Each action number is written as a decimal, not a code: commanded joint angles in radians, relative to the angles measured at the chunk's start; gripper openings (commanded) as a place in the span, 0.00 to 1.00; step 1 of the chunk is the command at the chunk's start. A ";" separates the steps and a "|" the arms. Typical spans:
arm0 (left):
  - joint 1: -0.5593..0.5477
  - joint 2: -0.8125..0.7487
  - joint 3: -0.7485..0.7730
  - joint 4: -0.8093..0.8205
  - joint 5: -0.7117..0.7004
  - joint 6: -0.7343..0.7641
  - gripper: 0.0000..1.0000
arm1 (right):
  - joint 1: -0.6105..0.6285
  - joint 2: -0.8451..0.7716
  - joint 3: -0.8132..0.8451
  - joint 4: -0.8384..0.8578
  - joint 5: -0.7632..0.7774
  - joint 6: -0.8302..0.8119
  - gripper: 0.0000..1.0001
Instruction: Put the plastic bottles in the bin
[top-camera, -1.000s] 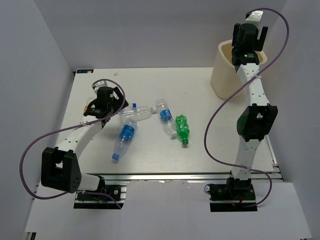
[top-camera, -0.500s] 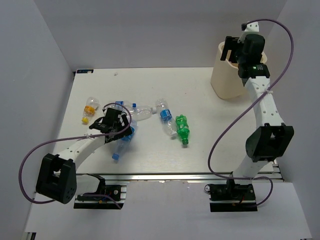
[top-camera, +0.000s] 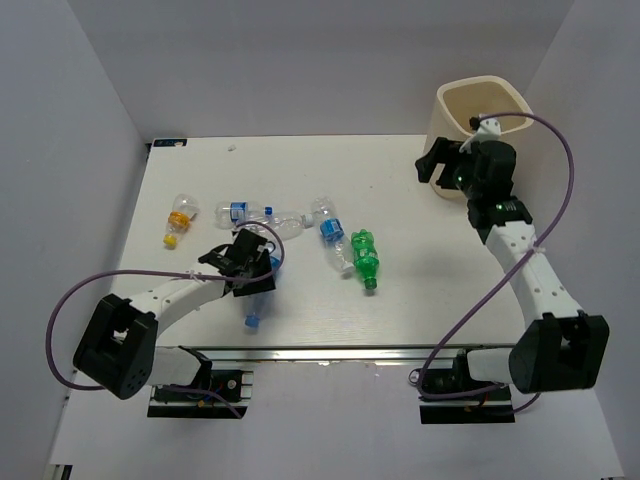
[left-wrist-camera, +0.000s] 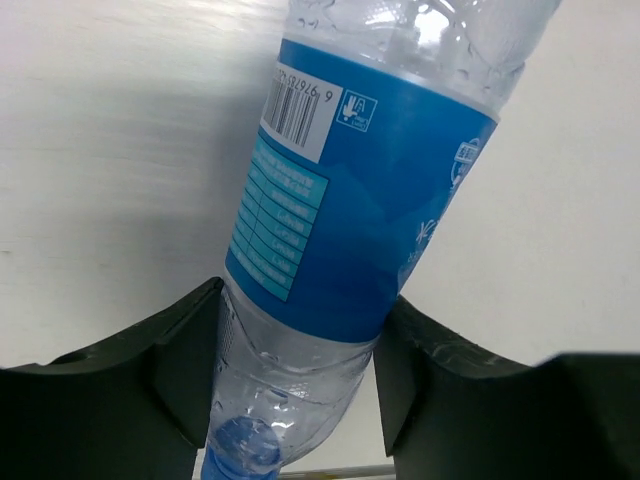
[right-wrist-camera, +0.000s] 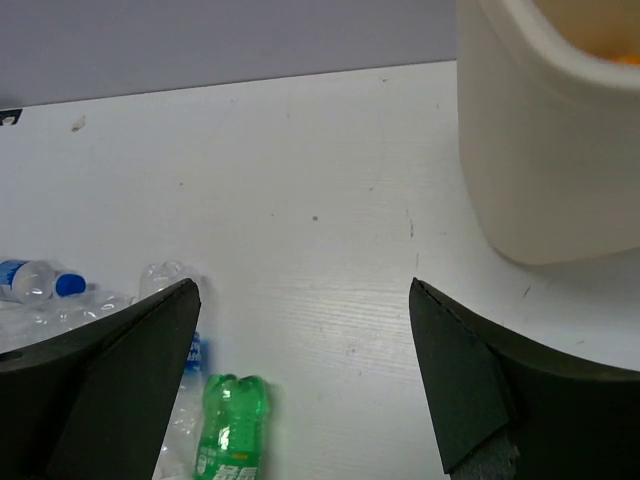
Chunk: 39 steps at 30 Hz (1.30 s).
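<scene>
My left gripper (top-camera: 252, 272) is shut on a clear bottle with a blue label (left-wrist-camera: 350, 200), which lies on the table with its blue cap (top-camera: 252, 321) towards the near edge. Both fingers (left-wrist-camera: 185, 375) press its shoulder. My right gripper (top-camera: 436, 165) hangs open and holds nothing, just left of the cream bin (top-camera: 481, 84), whose wall (right-wrist-camera: 540, 150) fills the right wrist view's upper right. On the table lie a green bottle (top-camera: 365, 257) (right-wrist-camera: 232, 430), a clear blue-labelled bottle (top-camera: 328, 228), a clear blue-capped bottle (top-camera: 255, 213) and a small orange-yellow bottle (top-camera: 178, 215).
The white table (top-camera: 400, 300) is closed in by grey walls at the left, back and right. Purple cables (top-camera: 560, 150) loop off both arms. The bin stands at the back right corner.
My left gripper came down to the blue-labelled bottle and shut on it. My right arm swung down from above the bin to its left side.
</scene>
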<state>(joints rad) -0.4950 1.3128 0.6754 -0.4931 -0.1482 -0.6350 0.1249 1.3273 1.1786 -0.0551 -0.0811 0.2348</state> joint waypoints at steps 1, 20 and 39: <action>-0.079 -0.004 0.039 -0.008 0.016 0.021 0.49 | 0.010 -0.097 -0.095 0.138 -0.002 0.078 0.89; -0.201 -0.004 0.346 0.415 0.272 0.368 0.36 | 0.266 -0.125 -0.313 0.584 -0.692 0.236 0.89; -0.203 0.002 0.322 0.574 0.507 0.334 0.61 | 0.340 0.012 -0.241 0.732 -0.422 0.351 0.59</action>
<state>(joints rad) -0.6907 1.3342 0.9916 0.0738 0.3073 -0.3077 0.4698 1.3392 0.8833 0.5957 -0.5949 0.5785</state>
